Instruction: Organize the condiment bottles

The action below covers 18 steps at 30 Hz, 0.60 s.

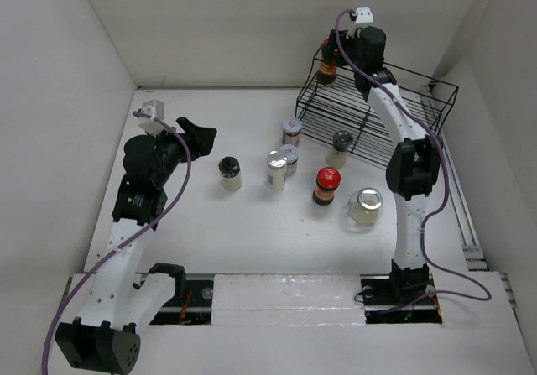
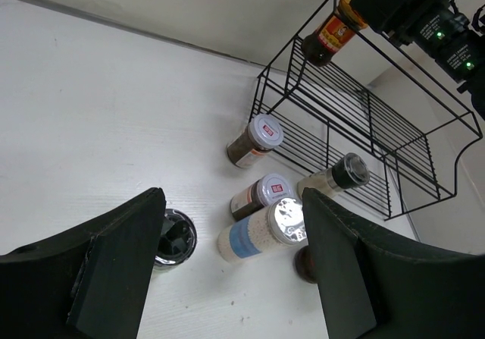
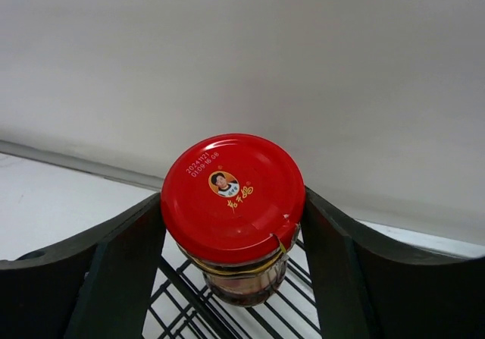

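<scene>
The condiment bottles [image 1: 277,170] occupy two places. One red-lidded jar [image 3: 232,187] stands upright on the upper shelf of the wire rack [image 1: 403,119], at the rack's 11 o'clock corner. The rest stand on the tabletop [image 1: 193,232] in a loose cluster at about 8 o'clock from the rack. The right tool [image 3: 233,200] straddles the racked jar from above, its fingers opening on opposite sides of the lid; the jar's long axis is vertical. The left tool [image 2: 233,200] is spread wide and holds nothing. The black-lidded jar [image 1: 229,174] stands upright at roughly 5 o'clock from it in the top view, near and unobstructed, so the left arm is judged the nearer one for that jar. The tabletop is flat, white and matte, and walls enclose it at 9, 12 and 3 o'clock.
</scene>
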Motion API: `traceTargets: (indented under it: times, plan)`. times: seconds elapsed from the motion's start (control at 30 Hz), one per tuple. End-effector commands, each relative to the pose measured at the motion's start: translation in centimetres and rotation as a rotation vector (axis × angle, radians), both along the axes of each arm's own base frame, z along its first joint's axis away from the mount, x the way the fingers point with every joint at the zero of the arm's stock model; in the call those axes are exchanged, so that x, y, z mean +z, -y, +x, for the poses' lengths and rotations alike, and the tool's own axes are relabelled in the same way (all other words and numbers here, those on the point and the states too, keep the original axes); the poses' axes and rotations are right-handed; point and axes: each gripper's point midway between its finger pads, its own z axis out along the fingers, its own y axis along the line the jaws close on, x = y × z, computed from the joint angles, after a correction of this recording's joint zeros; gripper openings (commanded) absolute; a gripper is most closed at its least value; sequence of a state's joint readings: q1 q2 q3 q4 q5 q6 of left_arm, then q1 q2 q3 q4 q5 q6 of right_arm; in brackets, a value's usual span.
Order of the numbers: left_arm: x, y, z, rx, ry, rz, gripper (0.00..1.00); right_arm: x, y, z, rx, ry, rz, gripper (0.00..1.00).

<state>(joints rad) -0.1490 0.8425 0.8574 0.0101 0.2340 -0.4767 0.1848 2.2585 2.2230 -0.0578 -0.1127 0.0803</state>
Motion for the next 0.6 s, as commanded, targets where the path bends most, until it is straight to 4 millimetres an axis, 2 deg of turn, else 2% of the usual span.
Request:
traceTargets:
  times: [0.0,0.03,0.17,0.23,0.27,0.3,0.37,0.43,0.47,0.5,0.53,0.57]
  plan:
    - [0.9,0.2,0.0,-0.017,0.042,-0.009,0.68,7.0,-0.7,-0.7,0.022,0.197,0.059,0.76]
    - [0.9,0.2,0.0,-0.017,0.042,-0.009,0.68,7.0,-0.7,-0.7,0.022,0.197,0.059,0.83]
    - [0.9,0.2,0.0,-0.017,0.042,-0.009,0.68,10.4,0.0,-1.9,-0.001,0.248,0.069,0.96]
    - [0.9,0.2,0.0,-0.017,0.042,-0.009,0.68,11.9,0.1,-2.7,-0.001,0.275,0.065,1.00]
    - [0.9,0.2,0.0,-0.017,0.042,-0.009,0.68,11.9,0.2,-2.9,-0.002,0.274,0.052,1.00]
    - [0.9,0.2,0.0,-0.017,0.042,-0.009,0.68,13.6,0.5,-4.1,-0.002,0.300,0.045,1.00]
    - [0.9,0.0,0.1,-0.008,0.042,-0.008,0.68,13.8,-0.2,-6.0,0.016,0.289,0.036,1.00]
    - [0.9,-0.2,0.2,0.001,0.042,-0.007,0.68,13.0,-1.1,-7.7,0.036,0.257,0.032,0.92]
    - [0.9,-0.2,0.2,0.001,0.042,-0.007,0.68,12.3,-3.4,-9.1,0.092,0.247,0.034,0.86]
    - [0.9,-0.2,0.2,0.001,0.042,-0.007,0.68,8.5,-4.8,-10.1,0.127,0.181,0.022,0.74]
    - [0.7,-0.4,0.2,0.012,0.033,-0.005,0.68,9.1,-5.8,-12.1,0.154,0.192,0.027,0.39]
    - [0.7,-0.4,0.2,0.012,0.033,-0.005,0.68,7.9,-7.4,-13.4,0.194,0.173,0.025,0.27]
